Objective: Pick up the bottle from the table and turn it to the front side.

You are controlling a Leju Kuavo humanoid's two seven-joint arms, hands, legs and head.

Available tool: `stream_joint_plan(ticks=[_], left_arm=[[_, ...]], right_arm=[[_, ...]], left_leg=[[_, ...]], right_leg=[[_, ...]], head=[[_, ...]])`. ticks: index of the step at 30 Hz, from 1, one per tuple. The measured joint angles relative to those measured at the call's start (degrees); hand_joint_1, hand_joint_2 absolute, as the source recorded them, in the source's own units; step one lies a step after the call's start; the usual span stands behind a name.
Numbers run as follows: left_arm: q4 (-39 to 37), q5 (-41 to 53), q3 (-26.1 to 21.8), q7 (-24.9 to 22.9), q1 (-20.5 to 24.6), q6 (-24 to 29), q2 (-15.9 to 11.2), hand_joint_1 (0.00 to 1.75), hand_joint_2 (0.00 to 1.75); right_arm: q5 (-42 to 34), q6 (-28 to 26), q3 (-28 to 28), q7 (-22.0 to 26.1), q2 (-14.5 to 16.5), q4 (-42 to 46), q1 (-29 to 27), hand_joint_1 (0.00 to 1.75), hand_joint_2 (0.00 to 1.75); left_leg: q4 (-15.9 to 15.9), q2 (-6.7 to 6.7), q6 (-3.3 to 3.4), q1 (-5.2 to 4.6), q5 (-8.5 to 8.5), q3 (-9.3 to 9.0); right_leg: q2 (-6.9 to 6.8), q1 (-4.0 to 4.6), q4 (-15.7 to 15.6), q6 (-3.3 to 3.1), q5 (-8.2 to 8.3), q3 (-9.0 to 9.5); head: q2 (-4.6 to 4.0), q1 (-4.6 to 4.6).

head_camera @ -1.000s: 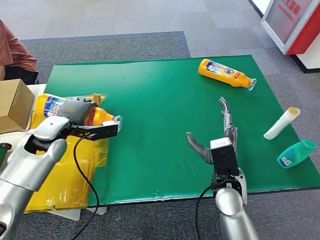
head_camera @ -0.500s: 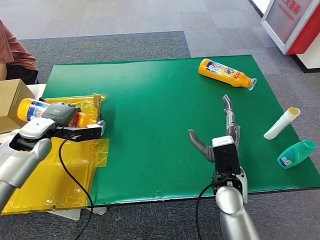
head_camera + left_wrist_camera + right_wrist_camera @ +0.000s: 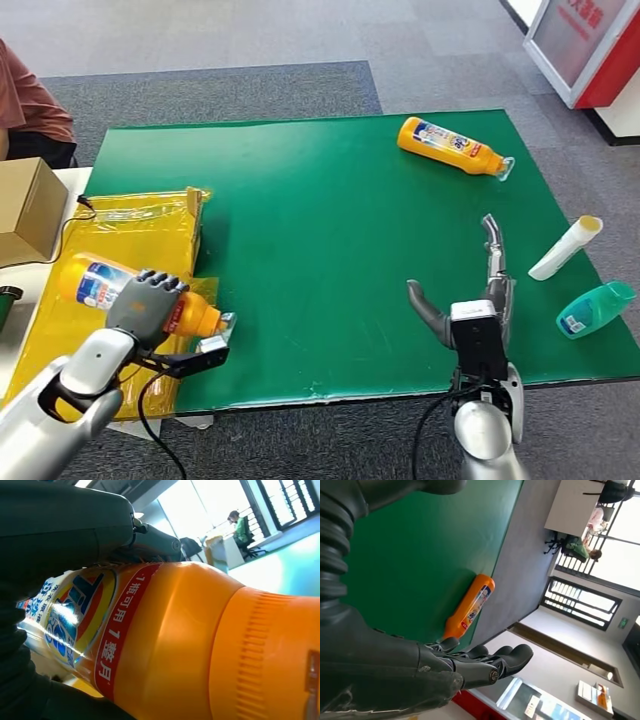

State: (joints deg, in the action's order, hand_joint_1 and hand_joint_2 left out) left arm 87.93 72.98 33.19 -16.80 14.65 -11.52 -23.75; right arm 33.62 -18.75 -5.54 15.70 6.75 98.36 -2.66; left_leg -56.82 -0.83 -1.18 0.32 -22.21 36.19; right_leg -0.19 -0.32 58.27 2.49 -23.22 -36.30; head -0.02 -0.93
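Observation:
My left hand (image 3: 147, 305) grips an orange bottle (image 3: 98, 285) with a blue and white label, lying sideways over the yellow bag (image 3: 143, 228) at the table's left front; its clear cap (image 3: 226, 322) points right. Up close, the orange bottle (image 3: 181, 640) shows a red band of print, with my dark fingers (image 3: 94, 530) wrapped over it. A second orange bottle (image 3: 450, 146) lies on its side at the far right of the green mat (image 3: 324, 230); the same bottle (image 3: 470, 607) appears beyond my right hand's fingers (image 3: 482, 667). My right hand (image 3: 475, 290) hovers open near the mat's front right.
A white tube (image 3: 564, 247) and a teal bottle (image 3: 594, 306) lie at the mat's right edge. A cardboard box (image 3: 26, 208) sits at the left, with a seated person (image 3: 26, 105) behind it. A red and white stand (image 3: 585, 45) is at the far right.
My left hand has carried the orange bottle from the mat's left edge toward me, down over the yellow bag. My right hand has shifted right and nearer the front edge.

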Motion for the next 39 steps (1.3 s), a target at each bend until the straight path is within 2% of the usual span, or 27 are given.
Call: stream_joint_plan(ticks=[3,6,14,26,36,37,39], left_arm=[[2.01,0.48,-0.97,-0.04,-3.57,0.33,0.13,1.75,1.75],[2.82,0.61,-1.98,-0.06,-5.33,0.07,0.28,1.75,1.75],[1.06,-2.43,-5.71,-0.35,-5.39,-1.48,1.32,1.75,1.75],[-11.46,-8.58,-12.11,0.89,-1.51,0.04,3.95,1.75,1.75],[-18.09,-9.31,-14.09,1.79,1.42,4.19,8.29,1.75,1.75],[-18.55,-9.29,-14.15,1.92,1.59,4.61,8.74,1.64,1.75],[-19.33,-9.14,-14.20,2.04,1.93,5.35,9.61,0.77,1.75]], right_arm=[[0.16,0.01,0.51,0.05,0.17,0.36,-0.66,0.00,1.75],[0.11,0.01,0.82,0.21,0.38,0.55,-0.89,0.00,1.75],[-0.54,0.22,0.75,-0.64,0.48,0.98,-0.19,0.00,1.75],[-1.97,0.73,-2.51,-1.19,0.46,-0.48,3.59,0.00,1.75],[-2.26,1.03,-5.02,-1.51,0.46,-1.89,5.51,0.00,1.75],[-2.26,1.05,-5.19,-1.43,0.46,-2.06,5.54,0.00,1.75],[-2.24,1.05,-5.47,-1.26,0.46,-2.40,5.56,0.00,1.75]], left_leg=[[0.00,0.00,-0.01,0.01,-0.01,0.00],[0.01,0.00,-0.01,0.01,-0.02,0.00],[0.01,0.01,0.00,0.02,0.01,-0.01],[0.03,0.01,-0.02,0.02,0.03,-0.10],[0.04,0.05,0.02,0.01,0.06,-0.20],[0.04,0.05,0.02,0.01,0.06,-0.20],[0.04,0.05,0.03,0.01,0.06,-0.20]], right_leg=[[0.00,0.01,0.00,-0.03,-0.05,0.00],[-0.01,0.02,0.00,-0.03,-0.05,0.00],[-0.01,0.02,0.00,0.01,0.02,0.04],[-0.01,0.03,0.01,0.00,0.02,0.13],[-0.05,0.02,0.01,0.02,0.03,0.27],[-0.05,0.01,0.01,0.03,0.04,0.27],[-0.05,0.01,0.01,0.03,0.04,0.27]], head=[[0.00,0.00],[0.00,0.01],[0.00,0.00],[0.00,0.00],[0.00,0.00],[0.00,-0.01],[0.00,0.00]])
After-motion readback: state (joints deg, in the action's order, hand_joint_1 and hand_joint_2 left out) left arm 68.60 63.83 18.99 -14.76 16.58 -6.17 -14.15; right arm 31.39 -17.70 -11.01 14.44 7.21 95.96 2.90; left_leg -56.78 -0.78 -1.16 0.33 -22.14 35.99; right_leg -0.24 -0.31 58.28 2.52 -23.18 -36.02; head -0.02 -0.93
